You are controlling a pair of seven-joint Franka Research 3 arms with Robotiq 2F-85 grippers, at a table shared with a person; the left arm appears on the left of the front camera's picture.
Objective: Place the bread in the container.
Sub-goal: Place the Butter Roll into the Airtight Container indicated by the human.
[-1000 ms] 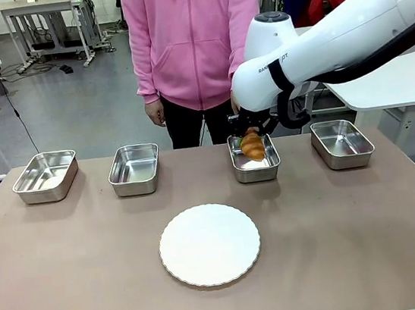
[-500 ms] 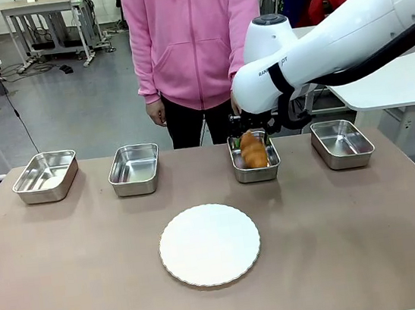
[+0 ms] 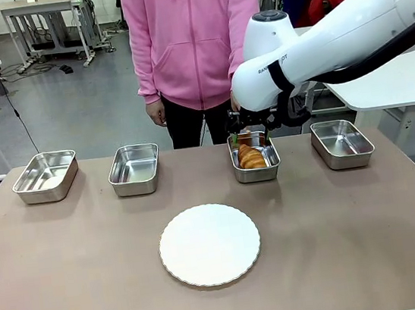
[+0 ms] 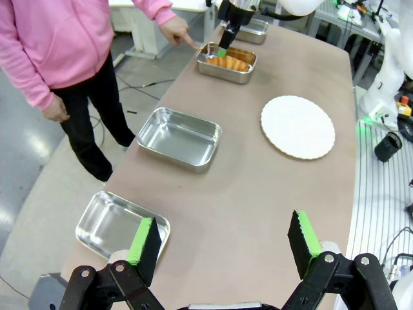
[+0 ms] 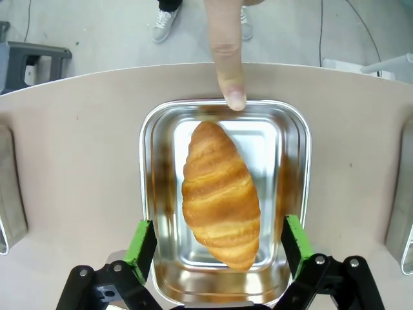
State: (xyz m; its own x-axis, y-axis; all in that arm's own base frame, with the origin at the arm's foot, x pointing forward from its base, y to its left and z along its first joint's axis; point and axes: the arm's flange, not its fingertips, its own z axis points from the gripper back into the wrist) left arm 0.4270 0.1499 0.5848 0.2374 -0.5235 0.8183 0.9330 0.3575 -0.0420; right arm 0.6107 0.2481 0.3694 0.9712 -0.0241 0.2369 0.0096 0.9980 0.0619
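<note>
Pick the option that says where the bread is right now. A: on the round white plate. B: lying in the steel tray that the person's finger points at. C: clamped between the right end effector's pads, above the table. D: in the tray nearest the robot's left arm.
B: the bread lies in the container, free between the open right end effector pads, with the person's finger at the rim.

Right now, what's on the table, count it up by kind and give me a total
Steel trays: 4, at, the container and
Bread: 1, lying in the container
White plates: 1
Total: 6
</note>
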